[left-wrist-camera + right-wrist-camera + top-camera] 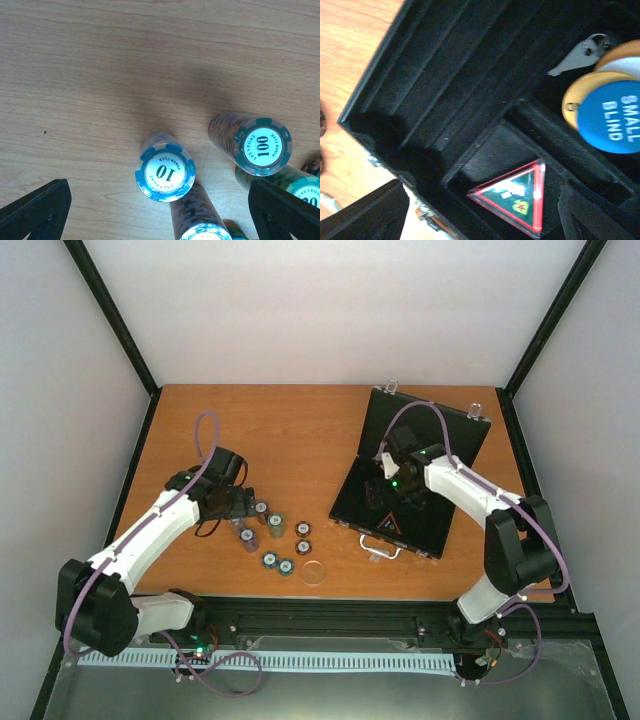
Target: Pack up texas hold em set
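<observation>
The black case (455, 435) lies open at the right of the table, silver handle (383, 550) toward me. My right gripper (388, 485) hovers open inside it. In the right wrist view (480, 210) the red-edged triangular token (515, 197) lies in a case compartment between the fingers, untouched. The blue "SMALL BLIND" disc (615, 117) lies on yellow discs further in. Several chip stacks (275, 530) stand left of the case. My left gripper (243, 508) is open over them; the "10" stack (165, 172) sits between its fingers (35, 210), with a "100" stack (262, 146) beside.
A clear round disc (315, 572) lies on the wood near the front edge, between the chips and the case. A silver key (577, 55) lies in the case near the discs. Long empty grooves (435, 85) run along the case interior.
</observation>
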Available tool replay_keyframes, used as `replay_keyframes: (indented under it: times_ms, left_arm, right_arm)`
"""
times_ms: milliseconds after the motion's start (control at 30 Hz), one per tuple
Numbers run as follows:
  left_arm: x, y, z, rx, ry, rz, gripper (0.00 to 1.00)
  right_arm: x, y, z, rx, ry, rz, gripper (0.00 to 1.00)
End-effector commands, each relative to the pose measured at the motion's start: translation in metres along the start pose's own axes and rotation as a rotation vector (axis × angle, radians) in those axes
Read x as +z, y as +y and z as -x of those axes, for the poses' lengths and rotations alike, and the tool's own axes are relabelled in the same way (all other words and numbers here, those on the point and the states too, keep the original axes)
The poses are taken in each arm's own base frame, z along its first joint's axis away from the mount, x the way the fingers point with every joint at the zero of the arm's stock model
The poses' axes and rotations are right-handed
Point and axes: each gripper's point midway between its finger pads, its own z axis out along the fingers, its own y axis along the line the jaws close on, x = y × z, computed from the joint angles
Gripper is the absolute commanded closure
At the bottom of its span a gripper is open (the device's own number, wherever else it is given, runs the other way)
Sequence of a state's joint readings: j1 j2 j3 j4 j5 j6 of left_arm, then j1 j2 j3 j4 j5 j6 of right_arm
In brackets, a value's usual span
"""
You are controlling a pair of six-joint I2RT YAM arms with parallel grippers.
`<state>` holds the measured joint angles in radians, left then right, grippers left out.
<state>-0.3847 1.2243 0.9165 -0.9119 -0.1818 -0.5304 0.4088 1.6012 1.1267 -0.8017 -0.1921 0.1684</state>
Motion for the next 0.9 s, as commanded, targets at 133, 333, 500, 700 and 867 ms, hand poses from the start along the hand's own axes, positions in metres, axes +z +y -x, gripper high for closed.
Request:
replay_keyframes:
  times_ms: [133,333,500,700,867]
  left_arm:
    - [-0.021,-0.004,0.024,-0.018,-0.102,-0.023,0.00]
    - [-0.020,0.000,0.018,-0.020,-0.090,-0.009,0.00]
    - [-0.020,0.003,0.015,-0.023,-0.091,-0.004,0.00]
    - [-0.018,0.001,0.016,-0.021,-0.085,-0.007,0.00]
    - [-0.018,0.001,0.016,-0.019,-0.085,-0.005,0.00]
  right_arm:
    - [0.006,0.027,-0.008,-0.015,0.030,0.050,0.17]
    - [0.027,0.017,-0.033,0.024,0.116,0.026,0.18]
    - [0.040,0.010,-0.047,0.037,0.165,0.008,0.18]
    - [0.051,0.001,-0.055,0.035,0.185,-0.025,0.17]
    - [0.037,0.005,-0.044,0.016,0.142,-0.022,0.17]
